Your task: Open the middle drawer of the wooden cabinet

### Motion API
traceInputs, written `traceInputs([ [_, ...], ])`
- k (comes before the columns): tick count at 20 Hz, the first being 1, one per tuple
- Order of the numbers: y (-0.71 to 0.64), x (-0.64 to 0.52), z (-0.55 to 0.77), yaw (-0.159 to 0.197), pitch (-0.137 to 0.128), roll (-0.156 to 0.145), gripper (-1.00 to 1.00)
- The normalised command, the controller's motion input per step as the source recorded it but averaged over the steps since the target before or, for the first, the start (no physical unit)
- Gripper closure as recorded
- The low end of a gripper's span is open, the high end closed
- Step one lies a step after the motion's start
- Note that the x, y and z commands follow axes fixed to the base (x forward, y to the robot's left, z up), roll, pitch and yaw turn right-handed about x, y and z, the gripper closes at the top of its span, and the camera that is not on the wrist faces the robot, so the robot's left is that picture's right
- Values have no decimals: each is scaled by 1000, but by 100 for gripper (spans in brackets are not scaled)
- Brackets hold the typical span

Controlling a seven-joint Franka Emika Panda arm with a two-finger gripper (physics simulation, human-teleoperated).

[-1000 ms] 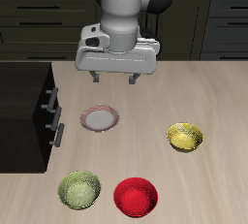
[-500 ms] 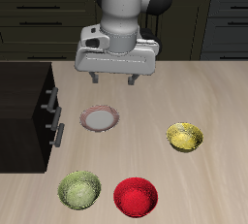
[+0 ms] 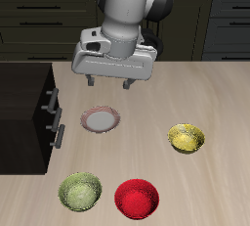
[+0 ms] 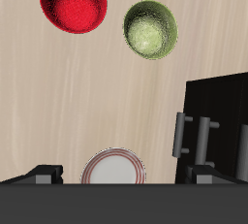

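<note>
Claw [image 3: 110, 80], fingers wide and empty, hangs above the table, well apart from the middle drawer [image 3: 51, 118] of the wooden cabinet [image 3: 23, 113] off to its side, the horizontal handle facing it

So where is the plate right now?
In the exterior view the plate lies on the table just in front of the cabinet's drawer handles, under the open gripper, with the green bowl nearer the front edge.
</note>
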Motion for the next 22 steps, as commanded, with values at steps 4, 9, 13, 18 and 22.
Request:
traceInputs([
  [4,-288,-44,130,76,-6,-209,-100],
  [9,-229,-59,170,91,-57,-164,-100],
  [13,-229,-68,48,22,7,-138,-100],
  [18,-86,-18,-92,45,11,-46,-100],
  [22,-15,12,-259,38,23,-23,-100],
])
